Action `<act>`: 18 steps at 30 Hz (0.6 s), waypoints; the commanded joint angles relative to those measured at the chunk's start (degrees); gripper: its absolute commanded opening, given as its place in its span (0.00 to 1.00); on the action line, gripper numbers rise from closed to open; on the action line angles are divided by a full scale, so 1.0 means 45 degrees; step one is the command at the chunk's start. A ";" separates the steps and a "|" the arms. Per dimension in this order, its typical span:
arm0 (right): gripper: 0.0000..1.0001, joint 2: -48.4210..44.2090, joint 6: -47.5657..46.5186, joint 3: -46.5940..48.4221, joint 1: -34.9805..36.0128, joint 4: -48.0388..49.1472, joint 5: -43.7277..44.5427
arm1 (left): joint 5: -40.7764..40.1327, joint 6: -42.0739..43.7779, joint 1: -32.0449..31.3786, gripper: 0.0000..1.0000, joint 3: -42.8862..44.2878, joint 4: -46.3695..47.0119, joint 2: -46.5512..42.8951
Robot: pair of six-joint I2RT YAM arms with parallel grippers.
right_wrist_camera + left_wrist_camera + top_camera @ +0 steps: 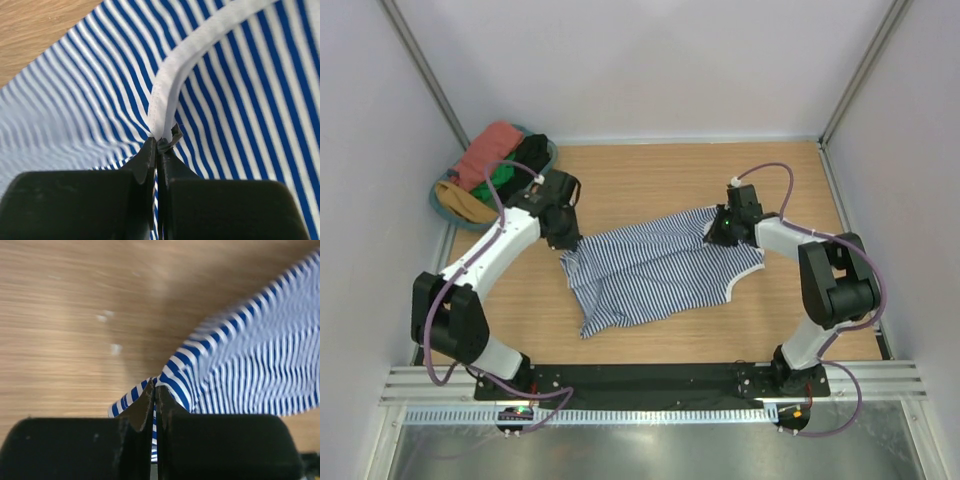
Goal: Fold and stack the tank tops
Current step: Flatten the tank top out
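Note:
A navy-and-white striped tank top (650, 270) lies spread and wrinkled in the middle of the wooden table. My left gripper (565, 240) is at its far left corner, shut on a pinch of striped cloth (172, 372); in the left wrist view the gripper (154, 387) has fabric between its fingers. My right gripper (718, 232) is at the far right edge of the tank top. In the right wrist view that gripper (159, 142) is shut on the white trim (175, 75) of the tank top (75, 100).
A teal basket (437, 200) stands at the back left corner, holding a rust-red cloth (485, 155) with green, black and tan cloths. Grey walls close the table on three sides. Bare wood (640, 180) lies beyond the striped top.

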 commanded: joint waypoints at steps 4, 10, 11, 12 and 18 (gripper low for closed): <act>0.01 -0.1097 0.0437 -0.0737 -0.0083 0.1636 0.0833 | -0.5381 0.1138 0.0599 0.06 0.4505 -0.3506 0.2451; 0.01 -0.1176 0.0496 -0.1012 -0.0064 0.2028 0.0267 | -0.8066 0.0045 0.0366 0.75 0.7640 -0.6224 0.5250; 0.01 -0.1196 0.0496 -0.1031 -0.0064 0.2028 0.0170 | -0.7989 0.0083 0.0172 0.77 0.7485 -0.5953 0.5075; 0.01 -0.1235 0.0496 -0.1032 -0.0064 0.2472 0.0033 | -0.7756 0.0103 0.0112 0.77 0.7019 -0.5738 0.4861; 0.01 -0.1644 0.0516 -0.1285 -0.0064 0.2653 0.0149 | -0.2529 0.0126 0.0092 0.65 0.2749 -0.1619 0.1659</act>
